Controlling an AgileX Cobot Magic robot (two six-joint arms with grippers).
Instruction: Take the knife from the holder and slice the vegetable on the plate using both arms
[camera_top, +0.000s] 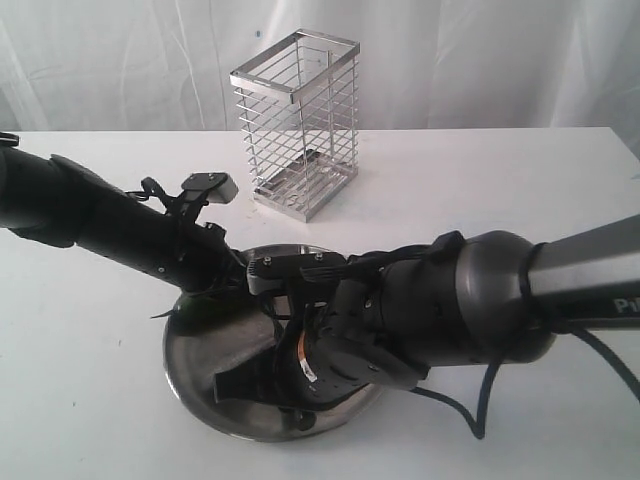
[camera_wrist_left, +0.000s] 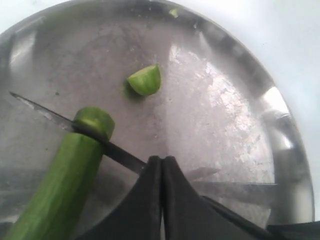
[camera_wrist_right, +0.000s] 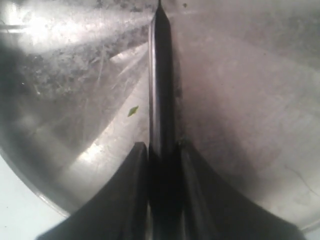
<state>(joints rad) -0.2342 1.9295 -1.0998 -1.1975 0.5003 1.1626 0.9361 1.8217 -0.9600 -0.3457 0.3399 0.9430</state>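
Note:
The green vegetable (camera_wrist_left: 57, 190) lies on the steel plate (camera_wrist_left: 220, 110), and a cut-off end piece (camera_wrist_left: 145, 80) sits apart from it. The black knife (camera_wrist_left: 42, 111) lies across the vegetable close to its cut end. My right gripper (camera_wrist_right: 162, 147) is shut on the knife (camera_wrist_right: 161, 75), whose blade points out over the plate (camera_wrist_right: 240, 100). My left gripper (camera_wrist_left: 162, 159) is shut beside the vegetable, and nothing shows between its fingers. From the exterior, both arms crowd over the plate (camera_top: 195, 385) and hide the vegetable. The wire holder (camera_top: 297, 120) stands behind, with nothing in it.
A small green scrap (camera_wrist_right: 132, 111) lies on the plate, and another (camera_wrist_left: 173, 12) near its rim. The white tabletop (camera_top: 90, 400) surrounds the plate. The right arm's cable (camera_top: 470, 405) trails on the table beside the plate.

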